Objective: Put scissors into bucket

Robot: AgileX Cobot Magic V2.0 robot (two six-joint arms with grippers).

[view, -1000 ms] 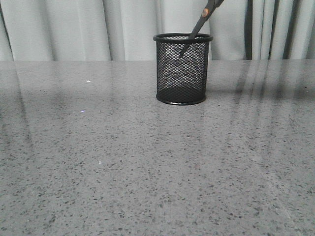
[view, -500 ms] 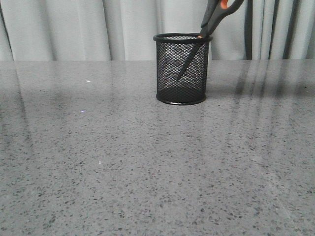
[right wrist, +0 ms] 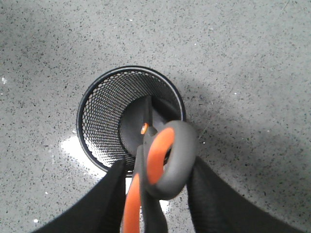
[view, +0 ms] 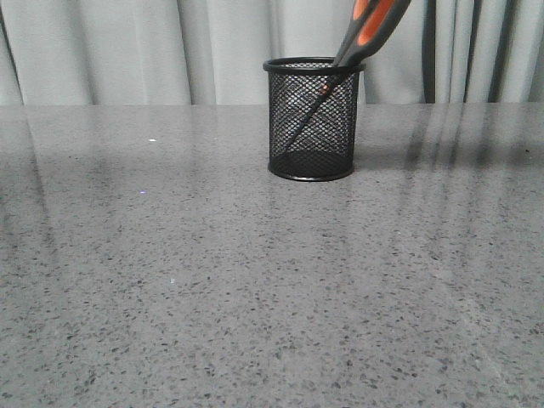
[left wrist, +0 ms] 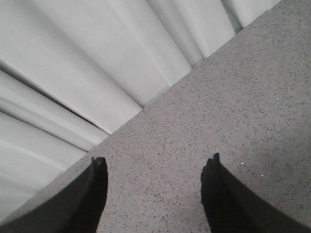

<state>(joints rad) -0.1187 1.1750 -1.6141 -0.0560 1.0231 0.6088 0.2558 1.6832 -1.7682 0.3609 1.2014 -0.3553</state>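
My fingers are plain black. The scissors show dark grey handle loops lined in bright orange, with an orange dot at the pivot and dark blades. The bucket is black wire mesh with a solid black rim and base. The table is grey, speckled dark and white. At twelve o'clock, the curtain is pale grey-white.

We see the scissors slanting across the bucket mouth, blocking its right side; the table around lies open.

even soft light | tabletop glare streaks | frames sharp
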